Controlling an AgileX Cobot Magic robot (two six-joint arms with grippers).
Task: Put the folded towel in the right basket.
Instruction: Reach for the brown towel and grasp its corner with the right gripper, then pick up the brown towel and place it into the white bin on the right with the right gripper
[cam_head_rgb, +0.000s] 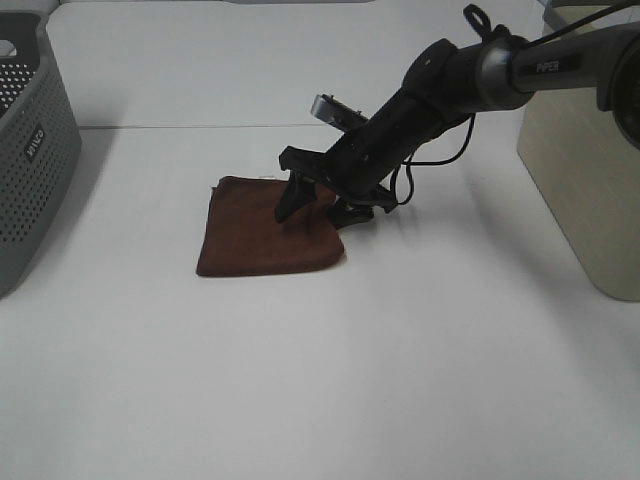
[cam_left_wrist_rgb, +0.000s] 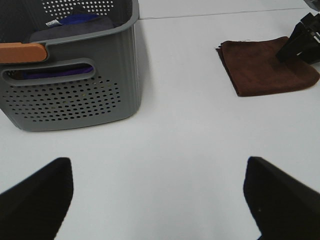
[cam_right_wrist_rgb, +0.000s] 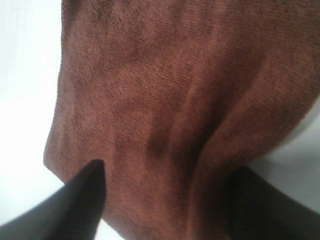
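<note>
The folded towel (cam_head_rgb: 255, 238) is a dark brown square cloth lying flat on the white table, left of centre. My right gripper (cam_head_rgb: 315, 210) reaches in from the right and stands on the towel's right part with its jaws apart, one finger (cam_head_rgb: 290, 200) on the cloth and the other at its right edge. In the right wrist view the towel (cam_right_wrist_rgb: 165, 90) fills the frame and bunches into a ridge between the fingers of the right gripper (cam_right_wrist_rgb: 165, 170). The right basket (cam_head_rgb: 585, 190), beige with solid walls, stands at the right edge. My left gripper (cam_left_wrist_rgb: 157, 165) is open and empty above bare table.
A dark grey perforated basket (cam_head_rgb: 30, 170) stands at the left edge; the left wrist view shows that basket (cam_left_wrist_rgb: 75, 95) holding dark cloths. That view also shows the towel (cam_left_wrist_rgb: 265, 70) and the right gripper (cam_left_wrist_rgb: 300, 42) far off. The table (cam_head_rgb: 320, 380) is white.
</note>
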